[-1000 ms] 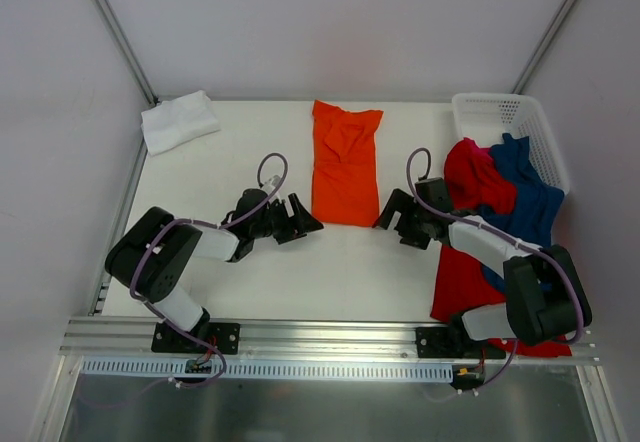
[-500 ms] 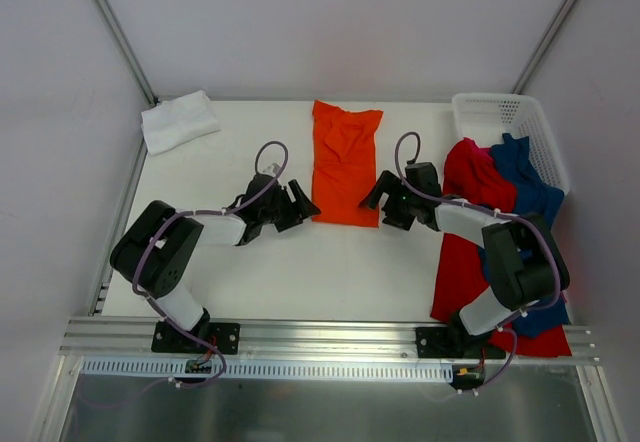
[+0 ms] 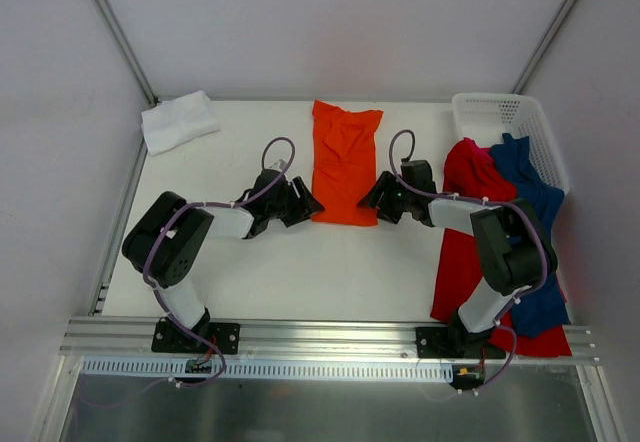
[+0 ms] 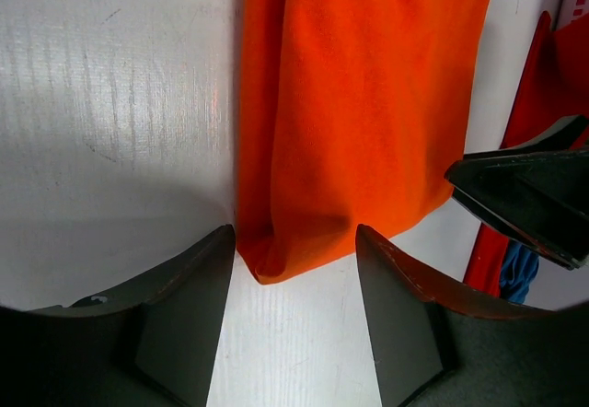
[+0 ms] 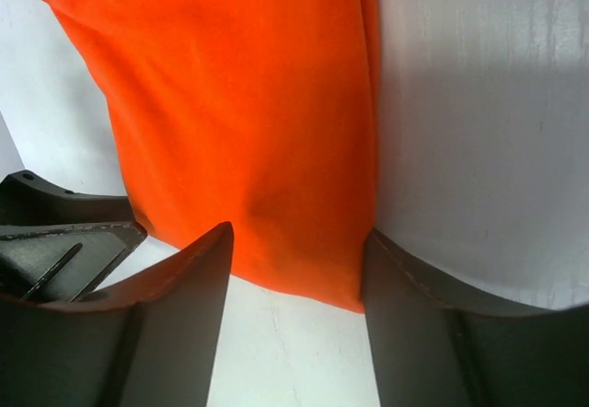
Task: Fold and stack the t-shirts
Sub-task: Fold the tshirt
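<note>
Folded to a long strip, the orange t-shirt (image 3: 345, 162) lies on the table (image 3: 300, 262); left gripper (image 3: 303, 202) and right gripper (image 3: 373, 197) straddle its near corners, jaws apart, gripping nothing yet — next, I judge, pinch both corners and carry them to the far end

Looks like a robotics lab cell: bare white walls (image 3: 330, 22), metal corner struts (image 3: 115, 27), white counter (image 3: 300, 272), aluminium mounting rail (image 3: 330, 334).

Orange t-shirt (image 3: 344, 162): folded into a long strip, flat, mid-counter (image 3: 220, 262). White t-shirt (image 3: 178, 120): folded, far-left corner. Red t-shirt (image 3: 470, 177) and dark blue t-shirt (image 3: 527, 194): crumpled, heaped together at the right edge.
</note>
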Tool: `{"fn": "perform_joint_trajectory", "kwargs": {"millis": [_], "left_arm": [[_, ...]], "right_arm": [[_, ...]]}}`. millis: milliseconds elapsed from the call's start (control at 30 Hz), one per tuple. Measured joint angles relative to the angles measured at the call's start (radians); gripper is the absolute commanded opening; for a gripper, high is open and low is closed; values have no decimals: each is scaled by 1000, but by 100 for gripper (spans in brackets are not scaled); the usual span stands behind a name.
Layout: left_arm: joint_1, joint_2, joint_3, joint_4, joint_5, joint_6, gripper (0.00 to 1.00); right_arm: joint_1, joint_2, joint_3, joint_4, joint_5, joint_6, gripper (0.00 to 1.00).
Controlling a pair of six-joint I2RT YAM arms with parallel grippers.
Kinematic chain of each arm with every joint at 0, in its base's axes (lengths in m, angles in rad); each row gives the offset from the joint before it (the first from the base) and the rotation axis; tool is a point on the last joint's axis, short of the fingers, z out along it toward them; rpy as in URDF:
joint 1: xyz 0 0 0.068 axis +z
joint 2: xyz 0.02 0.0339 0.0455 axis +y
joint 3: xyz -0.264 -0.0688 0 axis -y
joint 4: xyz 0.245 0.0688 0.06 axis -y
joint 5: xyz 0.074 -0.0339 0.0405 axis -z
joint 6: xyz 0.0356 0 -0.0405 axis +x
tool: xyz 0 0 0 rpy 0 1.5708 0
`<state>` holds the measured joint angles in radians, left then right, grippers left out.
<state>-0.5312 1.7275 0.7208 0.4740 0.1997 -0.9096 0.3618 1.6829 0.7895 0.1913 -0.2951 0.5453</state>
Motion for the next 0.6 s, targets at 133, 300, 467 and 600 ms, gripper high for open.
{"fn": "perform_joint_trajectory", "kwargs": {"millis": [133,300,467,600], "left_arm": [[-5,7,6,0,0,-2,55],[-12,20,12,4,0,-12,49],[-13,25,13,7,0,-19,47],[-13,26,13,7,0,-21,47]], "right_arm": [[3,15,5,11,-8,3,54],[4,27,5,12,-8,4,36],[6,43,4,3,-3,4,12],[8,46,4,0,-2,6,1]]}}
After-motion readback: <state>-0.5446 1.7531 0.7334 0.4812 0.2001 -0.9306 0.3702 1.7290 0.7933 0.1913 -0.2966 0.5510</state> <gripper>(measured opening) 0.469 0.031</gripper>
